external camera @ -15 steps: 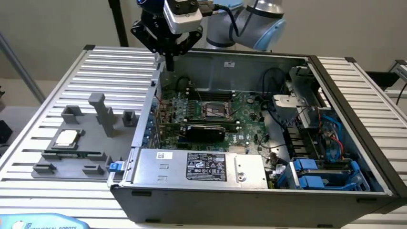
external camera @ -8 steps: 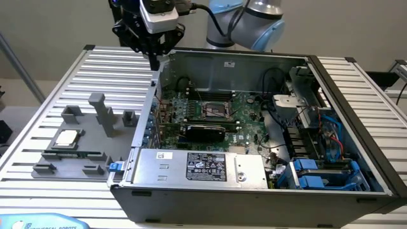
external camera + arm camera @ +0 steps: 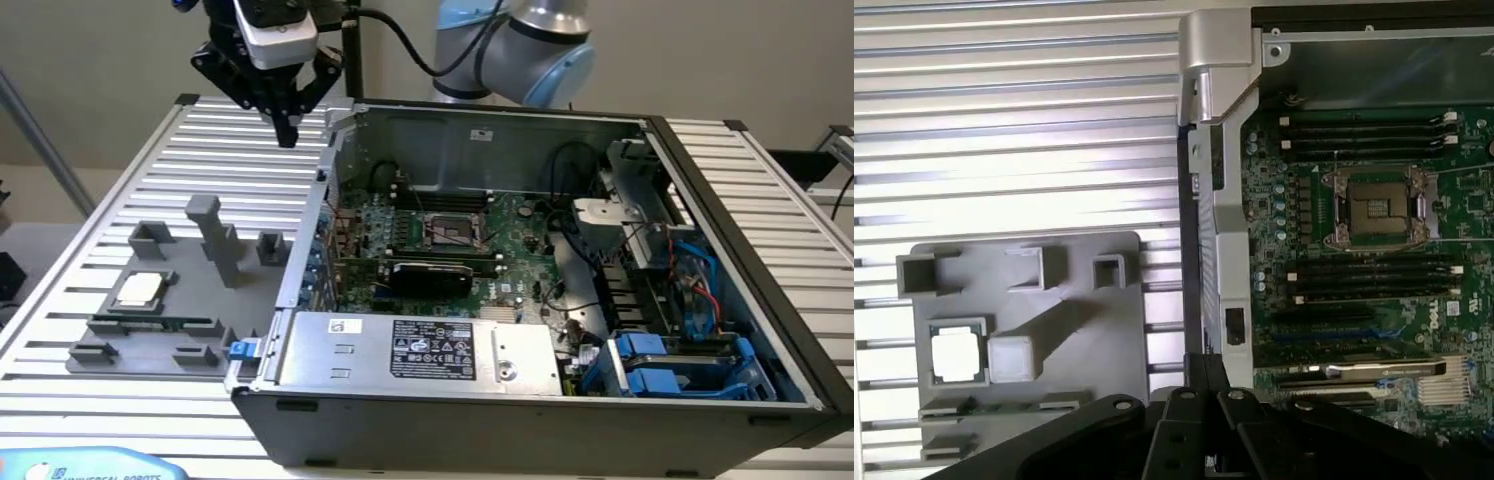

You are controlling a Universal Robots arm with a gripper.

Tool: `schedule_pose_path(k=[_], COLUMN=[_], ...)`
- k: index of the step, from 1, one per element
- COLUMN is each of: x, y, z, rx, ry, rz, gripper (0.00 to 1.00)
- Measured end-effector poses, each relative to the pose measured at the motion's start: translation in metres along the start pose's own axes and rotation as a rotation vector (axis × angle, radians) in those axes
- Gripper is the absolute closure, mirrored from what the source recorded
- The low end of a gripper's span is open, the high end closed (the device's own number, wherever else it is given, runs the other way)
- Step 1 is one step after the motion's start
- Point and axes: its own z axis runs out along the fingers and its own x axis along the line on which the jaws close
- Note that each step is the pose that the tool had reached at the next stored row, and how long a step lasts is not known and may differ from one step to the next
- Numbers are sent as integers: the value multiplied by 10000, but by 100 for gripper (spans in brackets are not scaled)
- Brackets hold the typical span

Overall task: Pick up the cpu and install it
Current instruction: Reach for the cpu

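Progress is near zero. The small flat square cpu with silvery metal top and tan rim [image 3: 139, 290] lies in a recess of the dark grey plastic tray [image 3: 200, 305], not picked up. The tray sits on the slatted aluminium table [image 3: 80, 200], just outside the open grey metal computer case [image 3: 534, 425].

The black two-finger gripper [image 3: 284, 128] hangs above the table near the case's back corner, well apart from the cpu. Its fingers are drawn together to a point and hold nothing. The dark square metal-framed socket [image 3: 447, 232] on the green motherboard [image 3: 514, 215] looks empty, so pick, carry and install are all left.

Around the cpu, a tall grey plastic post [image 3: 214, 240] stands just beside it on the tray, and smaller grey blocks sit nearby — tight clearance for the fingers, I judge. The case side wall [image 3: 304, 250] stands between tray and board. Inside the case are a black expansion card [image 3: 427, 275] near the socket, a silver power supply box [image 3: 427, 350], loose cables and blue drive caddies [image 3: 667, 370].
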Motion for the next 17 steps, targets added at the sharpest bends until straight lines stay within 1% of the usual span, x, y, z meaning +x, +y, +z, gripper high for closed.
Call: schedule_pose_path(k=[8,17], x=[363,772], y=[-27,-58], z=[10,47], rx=[1,0], ry=[1,0], rz=[-1,-1], gripper=[89,89])
